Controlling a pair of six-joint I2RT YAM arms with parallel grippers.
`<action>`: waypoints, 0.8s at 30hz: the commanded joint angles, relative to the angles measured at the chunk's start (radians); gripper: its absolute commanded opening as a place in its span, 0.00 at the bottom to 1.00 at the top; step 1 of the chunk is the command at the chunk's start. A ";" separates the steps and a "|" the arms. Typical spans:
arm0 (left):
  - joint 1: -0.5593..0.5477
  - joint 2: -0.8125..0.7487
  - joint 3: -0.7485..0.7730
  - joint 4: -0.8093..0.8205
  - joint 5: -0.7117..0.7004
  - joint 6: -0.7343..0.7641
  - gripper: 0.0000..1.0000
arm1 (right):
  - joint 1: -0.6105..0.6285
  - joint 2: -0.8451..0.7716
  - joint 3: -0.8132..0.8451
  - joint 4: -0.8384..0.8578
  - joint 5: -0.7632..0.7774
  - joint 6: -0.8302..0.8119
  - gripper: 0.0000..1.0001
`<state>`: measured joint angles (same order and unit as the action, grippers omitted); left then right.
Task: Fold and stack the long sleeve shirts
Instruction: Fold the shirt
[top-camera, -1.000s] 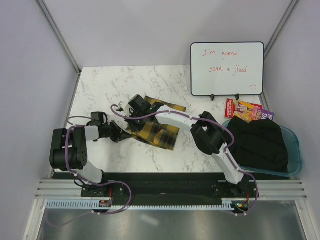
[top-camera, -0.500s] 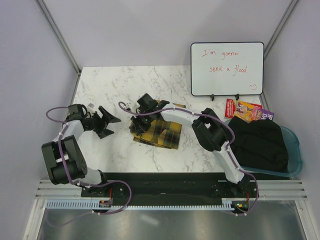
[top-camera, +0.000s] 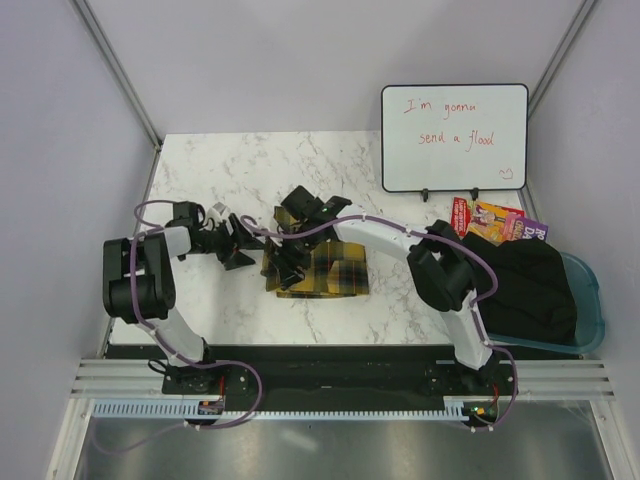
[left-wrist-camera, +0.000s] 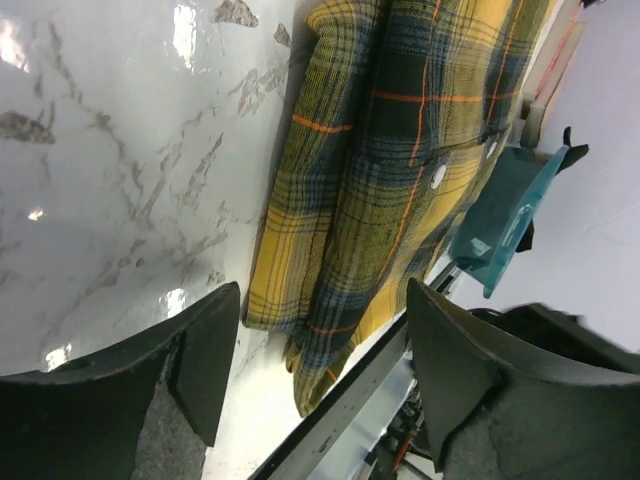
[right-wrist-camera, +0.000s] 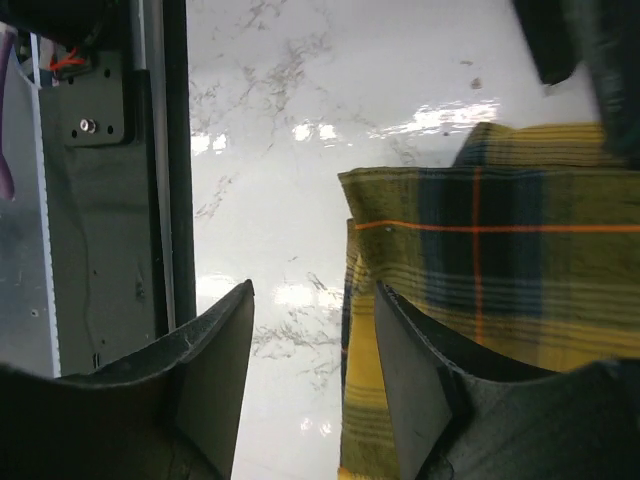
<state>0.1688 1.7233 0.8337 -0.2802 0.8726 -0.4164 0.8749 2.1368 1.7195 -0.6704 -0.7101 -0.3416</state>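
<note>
We are observing the folded plaid shirt (top-camera: 335, 272) lying mid-table (top-camera: 200, 170), near edge running left to right; the right arm is hiding its far part, so its long axis is unclear. The left gripper (top-camera: 238, 245), jaws apart, is facing its left edge; the right gripper (top-camera: 289, 264), jaws apart, is hovering over that edge. Bare marble is lying open leftward

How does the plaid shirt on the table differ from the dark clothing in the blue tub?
The plaid shirt is yellow-and-black check; the dark clothing is plain black. The plaid shirt lies folded into a flat rectangle on the marble table; the dark clothing sits heaped in the blue tub. Both are soft fabric.
</note>
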 joint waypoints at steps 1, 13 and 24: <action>-0.020 0.024 -0.010 0.084 -0.038 0.013 0.72 | -0.066 -0.075 0.093 -0.017 -0.008 0.024 0.59; 0.073 -0.100 -0.099 0.181 -0.101 -0.035 0.59 | 0.012 0.078 0.239 0.273 0.329 0.464 0.19; 0.156 -0.188 -0.117 0.081 -0.239 -0.001 0.75 | 0.059 0.251 0.331 0.262 0.673 0.581 0.30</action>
<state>0.3130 1.5627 0.7311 -0.1650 0.6777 -0.4500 0.9436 2.3482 1.9800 -0.4282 -0.1932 0.1646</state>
